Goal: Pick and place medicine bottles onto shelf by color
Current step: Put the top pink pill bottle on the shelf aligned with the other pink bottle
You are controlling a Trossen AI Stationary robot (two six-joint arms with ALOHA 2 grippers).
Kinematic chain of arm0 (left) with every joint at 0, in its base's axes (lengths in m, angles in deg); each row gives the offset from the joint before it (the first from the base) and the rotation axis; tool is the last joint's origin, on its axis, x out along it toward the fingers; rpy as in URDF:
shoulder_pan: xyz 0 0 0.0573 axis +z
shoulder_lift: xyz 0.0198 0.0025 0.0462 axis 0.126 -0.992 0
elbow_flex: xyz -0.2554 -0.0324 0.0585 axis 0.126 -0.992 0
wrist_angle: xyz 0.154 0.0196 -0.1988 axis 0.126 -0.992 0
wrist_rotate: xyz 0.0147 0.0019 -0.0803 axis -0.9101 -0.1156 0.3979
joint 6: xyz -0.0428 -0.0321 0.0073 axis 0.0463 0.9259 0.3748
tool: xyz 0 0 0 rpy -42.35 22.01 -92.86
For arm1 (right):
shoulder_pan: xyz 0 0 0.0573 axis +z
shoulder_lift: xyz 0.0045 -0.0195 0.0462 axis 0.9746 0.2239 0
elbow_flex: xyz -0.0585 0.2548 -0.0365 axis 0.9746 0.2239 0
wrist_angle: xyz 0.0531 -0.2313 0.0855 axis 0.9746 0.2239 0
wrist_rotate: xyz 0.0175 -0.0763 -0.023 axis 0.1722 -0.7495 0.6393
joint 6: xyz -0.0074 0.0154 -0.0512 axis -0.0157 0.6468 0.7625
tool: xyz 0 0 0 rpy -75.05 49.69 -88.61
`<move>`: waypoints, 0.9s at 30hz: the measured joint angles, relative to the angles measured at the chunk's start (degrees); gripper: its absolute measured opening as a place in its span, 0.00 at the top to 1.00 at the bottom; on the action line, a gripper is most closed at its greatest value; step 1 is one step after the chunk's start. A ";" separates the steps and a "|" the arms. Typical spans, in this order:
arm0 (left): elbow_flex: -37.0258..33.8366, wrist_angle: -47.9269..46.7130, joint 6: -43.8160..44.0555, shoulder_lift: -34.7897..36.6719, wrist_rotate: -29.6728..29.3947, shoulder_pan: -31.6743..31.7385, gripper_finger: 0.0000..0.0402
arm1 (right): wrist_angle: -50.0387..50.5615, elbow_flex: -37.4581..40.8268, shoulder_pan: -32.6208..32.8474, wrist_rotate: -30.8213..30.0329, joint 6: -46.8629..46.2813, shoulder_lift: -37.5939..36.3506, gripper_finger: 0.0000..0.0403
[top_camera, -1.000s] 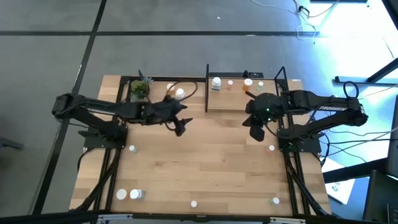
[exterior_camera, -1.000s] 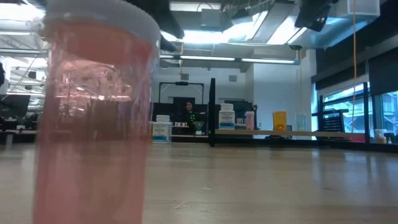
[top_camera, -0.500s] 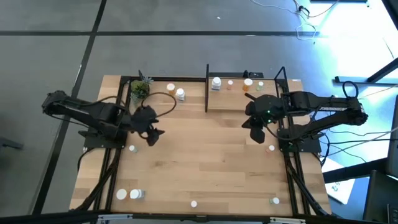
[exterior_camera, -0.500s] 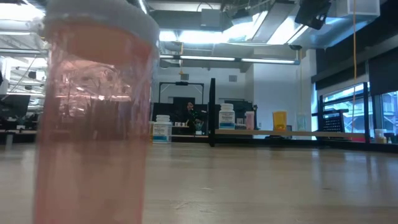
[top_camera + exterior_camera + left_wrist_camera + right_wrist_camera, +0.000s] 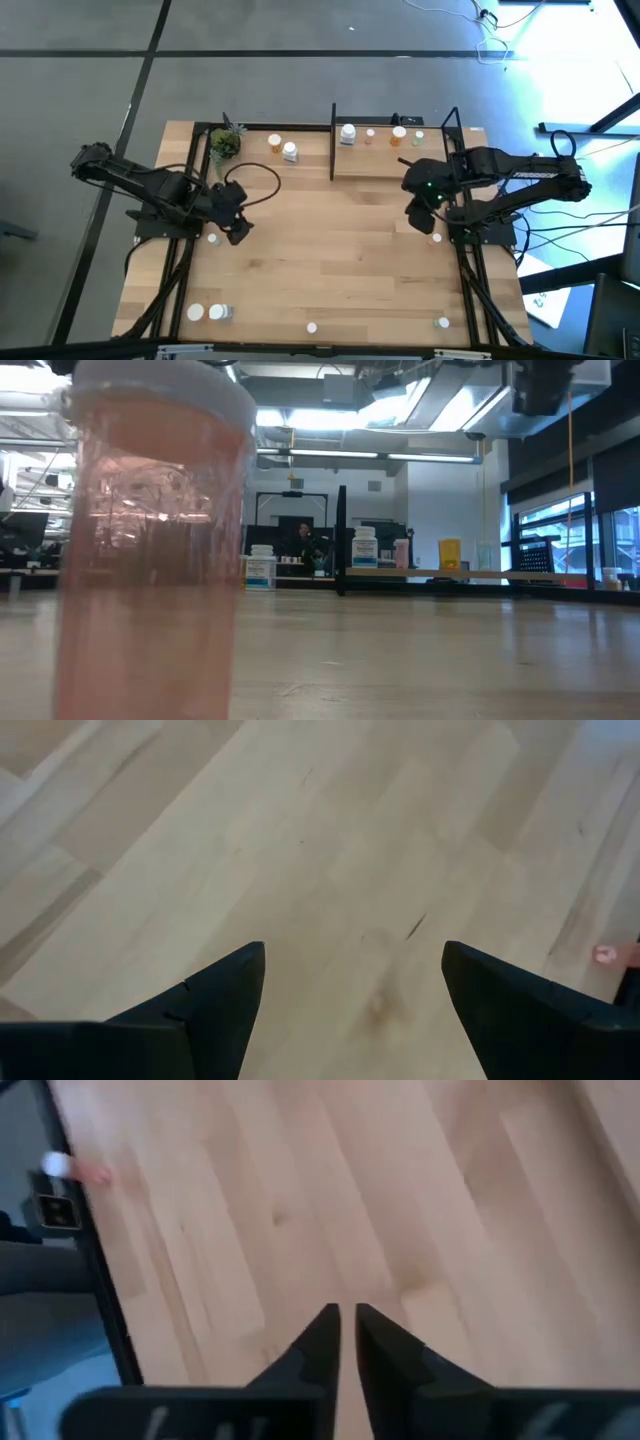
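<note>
- Table [image 5: 330,270]: a light wooden plank top is sitting on a black frame over a grey tiled floor; cables are trailing on the floor at the far right.
- Room, low view: an open workspace is showing behind the table, with ceiling strip lights, windows at the right and a person far back near the middle.
- Shelf [image 5: 385,165]: a light board between thin black posts is standing at the table's far edge, right of centre.
- Medicine bottles on the shelf: four are showing from above, one white [image 5: 348,133], the rest smaller with pinkish, orange and pale green bodies.
- Medicine bottles on the table: two are standing left of the shelf [image 5: 289,152]; one near each gripper; three white ones along the near left and middle edge; one at the near right.
- Pink bottle [image 5: 150,550]: it is standing right against the low camera, filling the picture's left.
- Labels: blue-and-white labels are showing on two white bottles in the low view; no writing is readable.
- Potted plant [image 5: 225,145]: one, at the far left corner.
- Left gripper [image 5: 350,1005]: it is hovering over bare wood with fingers spread wide, holding nothing, just beside a white bottle [image 5: 213,239].
- Right gripper [image 5: 347,1335]: it is hovering over bare wood near the right edge, fingers nearly pressed together with a thin gap, holding nothing.
</note>
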 joint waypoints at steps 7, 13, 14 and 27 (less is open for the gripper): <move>0.00 0.00 0.03 0.00 -0.21 0.02 0.26 | 10.01 0.00 0.00 2.20 -8.58 0.00 0.75; 0.00 0.02 1.07 0.00 -0.73 0.04 0.26 | 13.98 0.00 -0.02 3.68 -19.17 0.00 0.60; 0.00 0.02 1.07 -0.02 -0.75 0.04 0.26 | 14.74 0.00 -0.02 3.65 -21.30 0.00 0.58; 0.00 1.67 1.01 0.00 -2.19 0.07 0.26 | 15.97 11.72 3.56 7.21 -28.25 -0.02 0.55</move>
